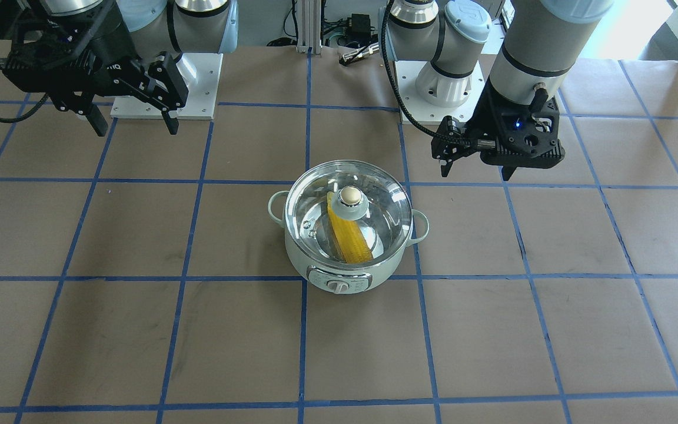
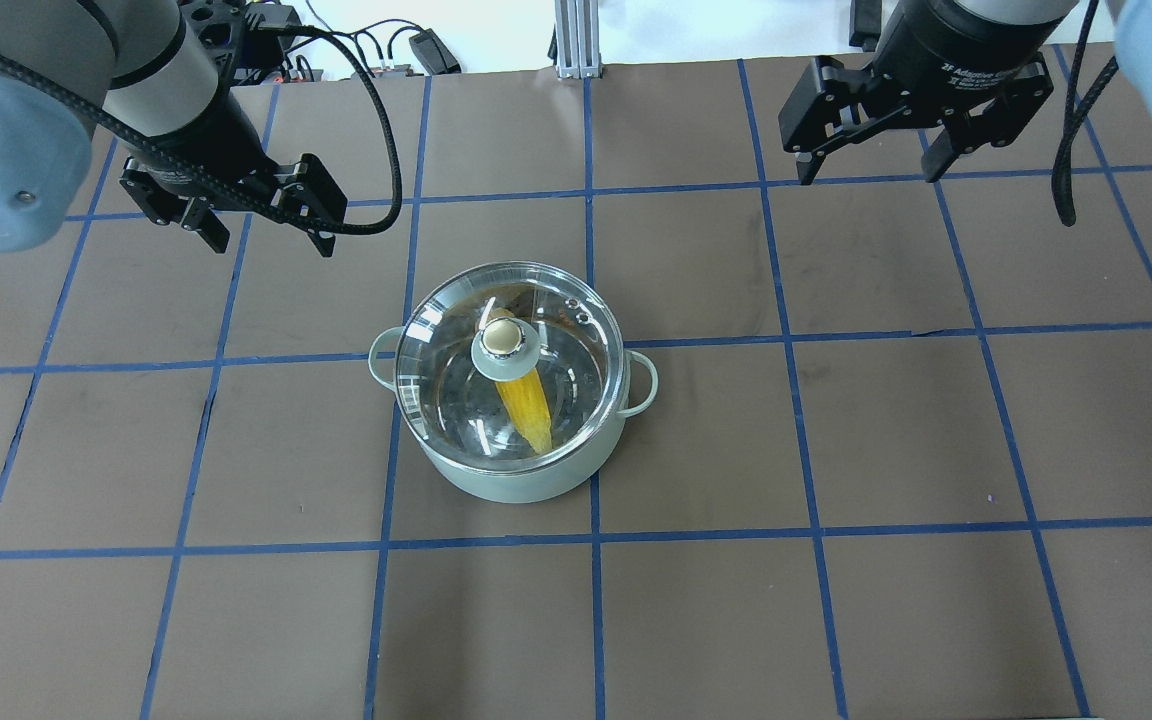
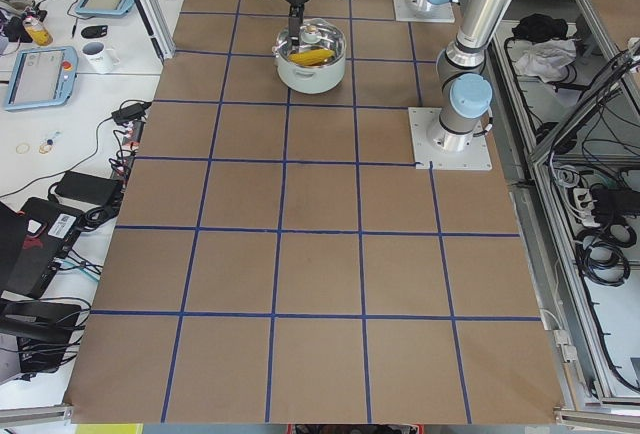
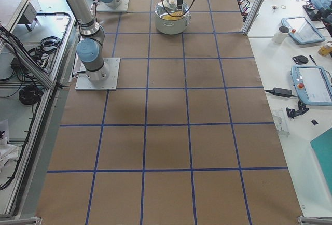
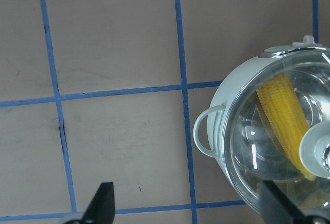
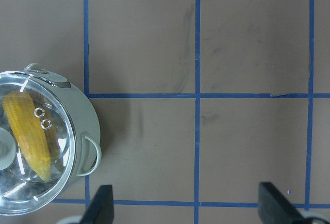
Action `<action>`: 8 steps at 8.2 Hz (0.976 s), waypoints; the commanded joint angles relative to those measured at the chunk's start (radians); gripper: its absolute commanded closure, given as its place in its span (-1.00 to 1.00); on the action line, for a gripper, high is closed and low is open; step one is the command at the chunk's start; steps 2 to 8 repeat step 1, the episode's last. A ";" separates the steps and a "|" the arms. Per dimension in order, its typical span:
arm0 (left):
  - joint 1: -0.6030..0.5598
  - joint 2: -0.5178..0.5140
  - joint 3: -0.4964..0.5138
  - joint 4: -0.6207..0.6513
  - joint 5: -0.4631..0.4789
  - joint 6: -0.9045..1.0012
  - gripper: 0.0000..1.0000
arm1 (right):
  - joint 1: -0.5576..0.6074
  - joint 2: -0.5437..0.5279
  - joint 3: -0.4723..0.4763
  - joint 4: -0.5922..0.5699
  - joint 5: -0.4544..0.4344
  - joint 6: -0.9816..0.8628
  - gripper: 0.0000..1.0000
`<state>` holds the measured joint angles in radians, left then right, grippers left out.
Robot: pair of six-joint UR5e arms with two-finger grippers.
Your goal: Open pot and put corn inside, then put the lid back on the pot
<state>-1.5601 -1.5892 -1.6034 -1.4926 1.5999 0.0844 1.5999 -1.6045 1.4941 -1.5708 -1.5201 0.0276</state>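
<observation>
Round pale mint-green electric pot (image 2: pixel 526 487) sits mid brown-paper worktop (image 2: pixel 836 450) with the clear glass dome lid (image 2: pixel 436 350) seated on it. Long yellow ear of corn (image 2: pixel 528 405) lies inside, tip toward 5 o'clock. Both sets of jaws spread wide and empty: left jaws at pot's 10 o'clock, right jaws at 2 o'clock, well apart from it.

Illumination was bright and even in all views. Overexposed daylight washed out the front-facing view's upper right corner. The round clear glass dome lid (image 2: pixel 502 340) carried small white glints. Shadows on the brown paper-covered table (image 2: pixel 836 450) were faint and soft-edged. Focus was generally sharp.
</observation>
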 commanded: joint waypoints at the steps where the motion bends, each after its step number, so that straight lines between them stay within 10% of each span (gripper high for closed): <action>1: 0.000 0.000 0.000 0.002 0.000 0.000 -1.00 | 0.000 0.000 0.000 0.000 0.000 0.000 -1.00; 8: 0.000 0.000 0.000 0.002 0.000 0.000 -1.00 | 0.000 0.000 0.000 0.000 0.000 0.000 -1.00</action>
